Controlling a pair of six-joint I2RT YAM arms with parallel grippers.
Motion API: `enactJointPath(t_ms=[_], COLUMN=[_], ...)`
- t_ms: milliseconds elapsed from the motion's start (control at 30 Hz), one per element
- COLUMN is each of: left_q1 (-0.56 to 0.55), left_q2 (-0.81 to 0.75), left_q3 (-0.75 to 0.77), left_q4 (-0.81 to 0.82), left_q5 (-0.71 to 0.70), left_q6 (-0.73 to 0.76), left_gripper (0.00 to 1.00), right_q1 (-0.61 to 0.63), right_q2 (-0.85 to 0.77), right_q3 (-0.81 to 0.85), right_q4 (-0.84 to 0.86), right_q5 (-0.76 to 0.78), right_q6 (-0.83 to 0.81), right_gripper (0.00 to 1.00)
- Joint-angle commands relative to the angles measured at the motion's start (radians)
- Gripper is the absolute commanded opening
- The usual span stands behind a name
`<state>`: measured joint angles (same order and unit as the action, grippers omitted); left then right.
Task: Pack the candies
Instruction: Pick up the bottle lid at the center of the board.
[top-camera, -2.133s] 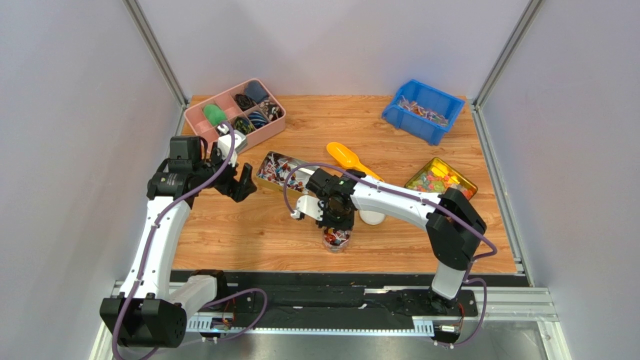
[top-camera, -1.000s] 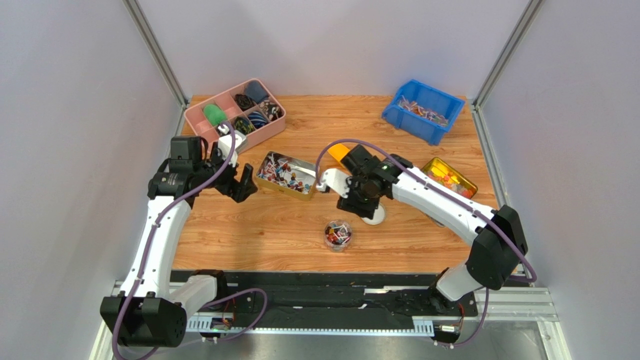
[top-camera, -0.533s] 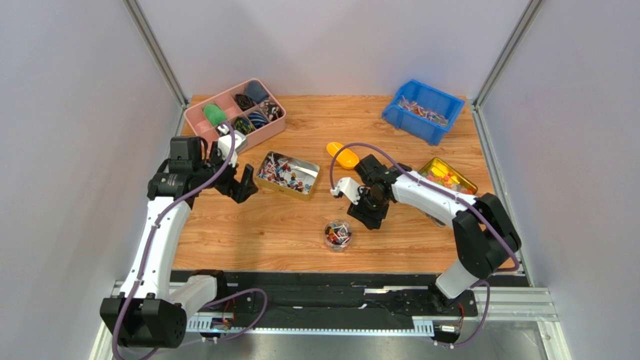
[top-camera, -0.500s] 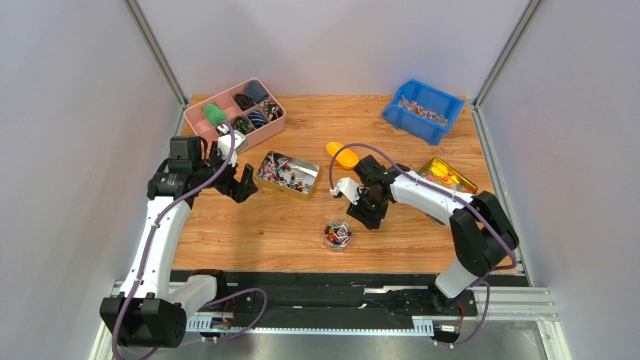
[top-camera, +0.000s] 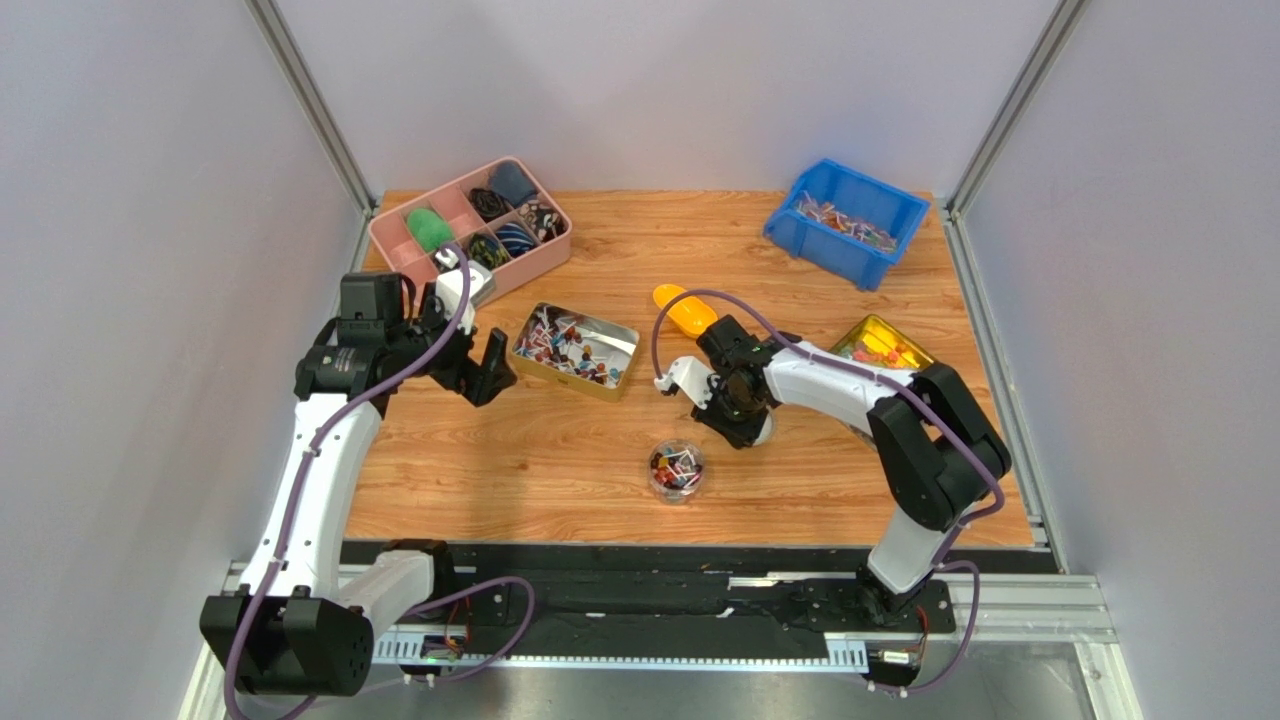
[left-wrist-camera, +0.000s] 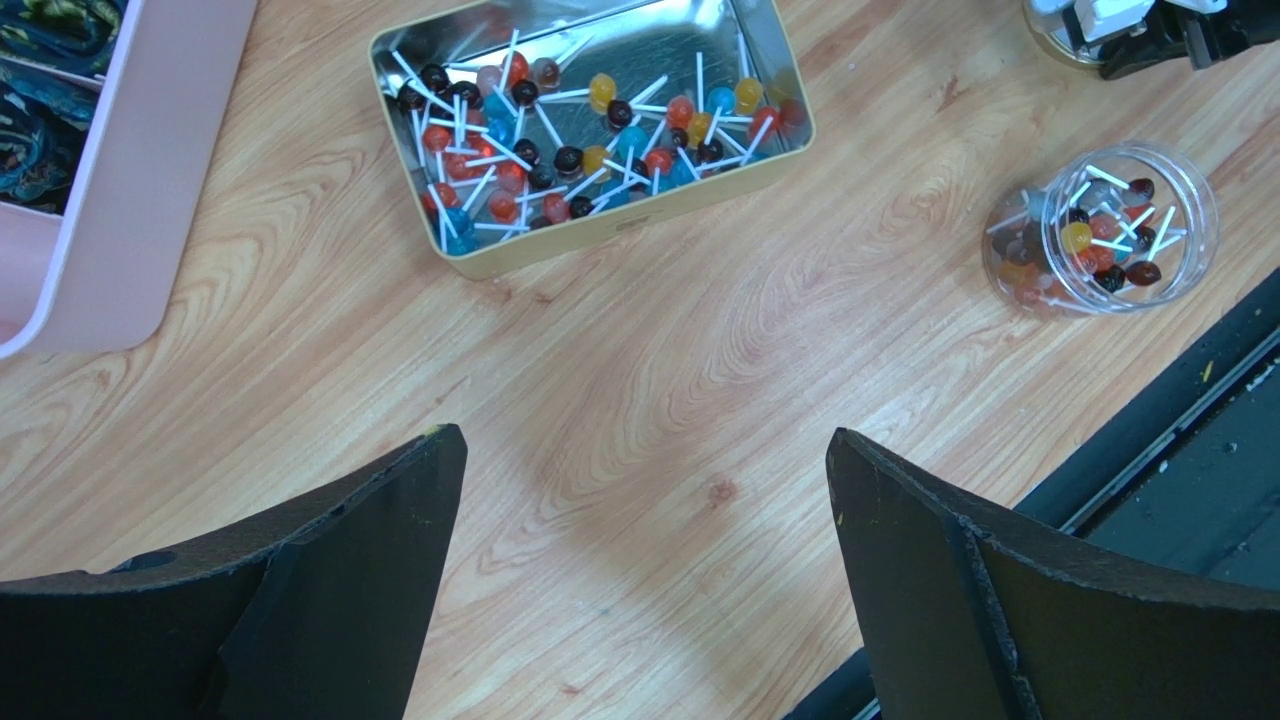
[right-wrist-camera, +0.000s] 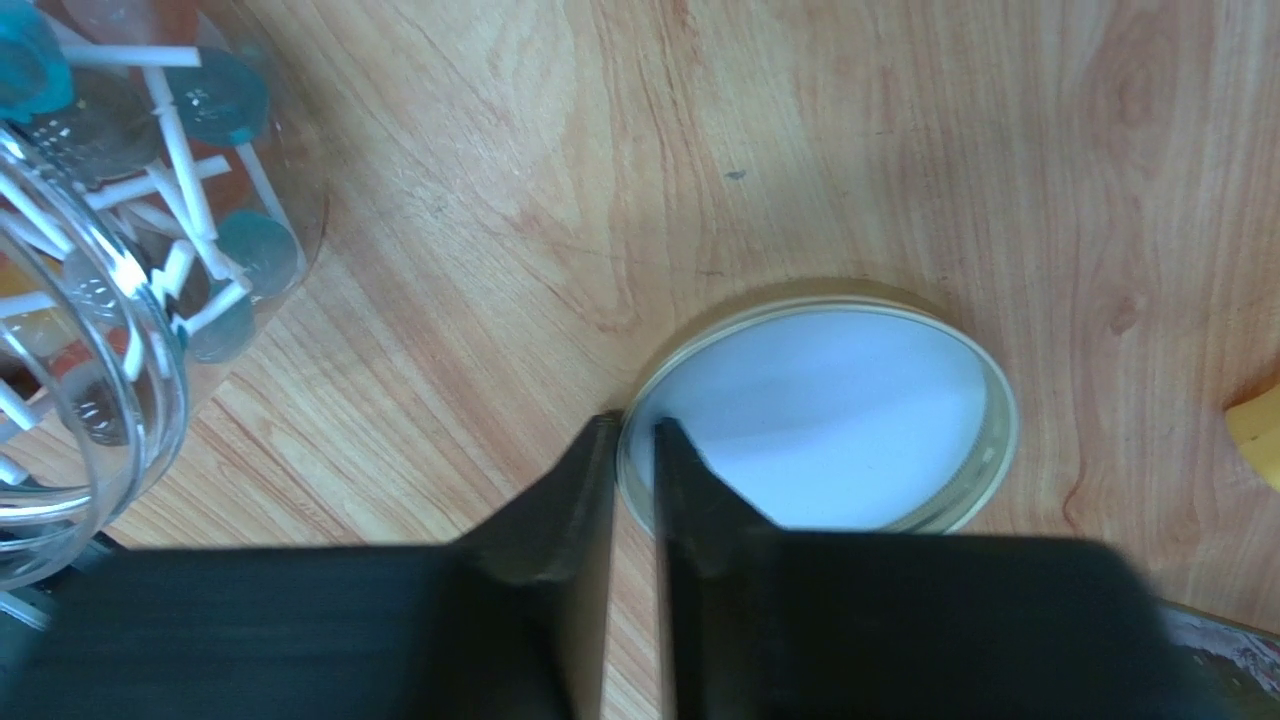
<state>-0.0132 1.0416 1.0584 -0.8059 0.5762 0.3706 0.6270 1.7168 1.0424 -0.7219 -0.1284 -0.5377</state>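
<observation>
The candies are small lollipops with white sticks and red, dark blue and orange heads. Many lie in an open metal tin (top-camera: 574, 348), also in the left wrist view (left-wrist-camera: 586, 128). Some fill a clear round jar (top-camera: 675, 470) standing open near the front edge (left-wrist-camera: 1104, 228) (right-wrist-camera: 75, 300). The jar's white lid (right-wrist-camera: 827, 420) lies flat on the table to the right of the jar. My right gripper (right-wrist-camera: 634, 428) is down at the lid (top-camera: 732, 413), its jaws closed on the lid's left rim. My left gripper (left-wrist-camera: 639, 443) is open and empty, hovering left of the tin (top-camera: 484, 365).
A yellow scoop (top-camera: 688, 312) lies just behind the right gripper. A yellow tin of bright gummies (top-camera: 887, 348) sits to its right. A blue bin (top-camera: 846, 221) is at the back right, a pink divided organiser (top-camera: 469, 225) at the back left.
My right arm left the spot above the jar, swung right and back, then came down on the white lid with its jaws closed on the rim. The left arm has not moved.
</observation>
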Motion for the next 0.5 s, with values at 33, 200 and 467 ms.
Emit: enactJointPath(t_ms=[33, 200, 467], left_q1=[-0.002, -0.002, -0.037], left_q2=[-0.009, -0.012, -0.028], left_q3=[-0.001, 0.006, 0.025], left_q4=[0.025, 0.024, 0.017], left_q5=[0.036, 0.065, 0.205], left_q6=[0.028, 0.042, 0.249], left_gripper=[0.99, 0.99, 0.99], right_q1=[0.002, 0.0, -0.039], right_q2=[0.05, 0.011, -0.138], right_q3=[0.011, 0.047, 0.293], right_q4=[0.016, -0.036, -0.328], right_q5=[0.003, -0.007, -0.229], right_q6=[0.013, 0.004, -0.06], right_gripper=[0.0, 0.0, 0.0])
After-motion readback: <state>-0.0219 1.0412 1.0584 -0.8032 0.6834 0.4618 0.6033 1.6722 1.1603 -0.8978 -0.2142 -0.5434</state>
